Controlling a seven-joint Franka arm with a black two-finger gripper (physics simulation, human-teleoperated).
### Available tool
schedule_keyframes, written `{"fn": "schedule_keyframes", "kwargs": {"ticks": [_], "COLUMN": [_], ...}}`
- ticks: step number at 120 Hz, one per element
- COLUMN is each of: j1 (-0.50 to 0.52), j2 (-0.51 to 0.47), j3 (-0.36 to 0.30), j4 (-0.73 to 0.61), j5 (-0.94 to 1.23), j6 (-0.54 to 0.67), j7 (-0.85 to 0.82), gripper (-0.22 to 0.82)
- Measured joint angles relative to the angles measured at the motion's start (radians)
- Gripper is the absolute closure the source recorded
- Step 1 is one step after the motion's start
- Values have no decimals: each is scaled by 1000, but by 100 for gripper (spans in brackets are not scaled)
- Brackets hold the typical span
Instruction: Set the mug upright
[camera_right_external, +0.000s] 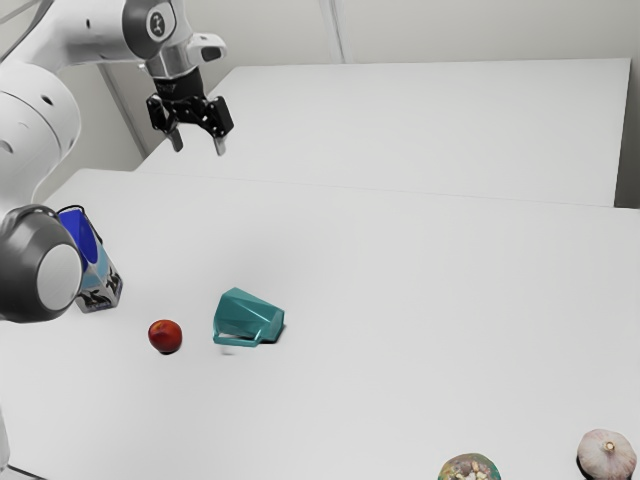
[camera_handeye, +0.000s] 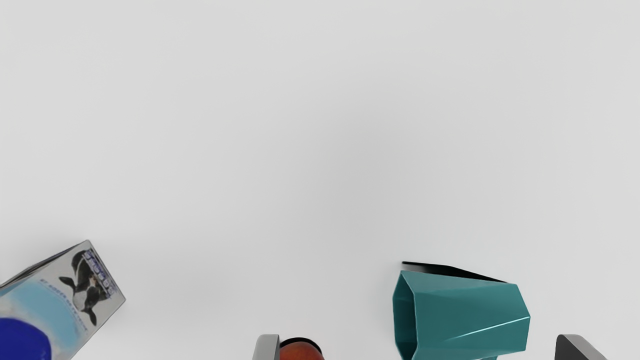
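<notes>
Beside the tomato (camera_right_external: 165, 336), the teal mug (camera_right_external: 246, 318) on its side — jaws (camera_right_external: 198, 143) spread — near a cow-pictured carton (camera_handeye: 75, 300).

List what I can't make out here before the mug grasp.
- Teal faceted mug: handle mostly cut off by wrist view's bottom edge.
- Blue-and-white carton: partly behind the arm's grey joint, exterior view.
- Mottled greenish round item: cut off by exterior view's bottom edge.

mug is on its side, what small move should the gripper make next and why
Probably ease the open gripper down toward the teal mug, steering clear of the red fruit: the gripper hangs high above the table, the mug lies tipped over, and the fruit sits near it.
</notes>
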Motion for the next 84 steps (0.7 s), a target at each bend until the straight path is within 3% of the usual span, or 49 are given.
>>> {"fn": "schedule_keyframes", "kwargs": {"ticks": [32,50,84], "j1": [0,-4,6], "j2": [1,-105,-212], "j3": [0,-3,3], "j4": [-28,-287,-620], "j5": [-1,-8,-177], "j6": [7,88,269], "j7": [4,4,49], "gripper": [0,0,0]}}
